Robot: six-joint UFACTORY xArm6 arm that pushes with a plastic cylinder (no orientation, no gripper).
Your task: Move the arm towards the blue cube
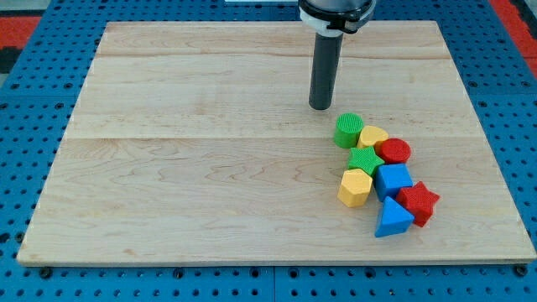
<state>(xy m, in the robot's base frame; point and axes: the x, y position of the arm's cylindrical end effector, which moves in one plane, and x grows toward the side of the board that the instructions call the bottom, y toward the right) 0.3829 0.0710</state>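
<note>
The blue cube (393, 179) sits in a tight cluster of blocks at the view's right, with a red cylinder (394, 151) above it and a red star (419, 202) at its lower right. My tip (320, 106) stands on the board above and left of the cluster, a short way up and left of the green cylinder (348, 130). It touches no block. The blue cube is well below and right of the tip.
The cluster also holds a yellow block (372, 137), a green star-like block (364, 159), a yellow hexagonal block (355, 187) and a blue triangle (393, 219). The wooden board (185, 168) lies on a blue perforated base (17, 109).
</note>
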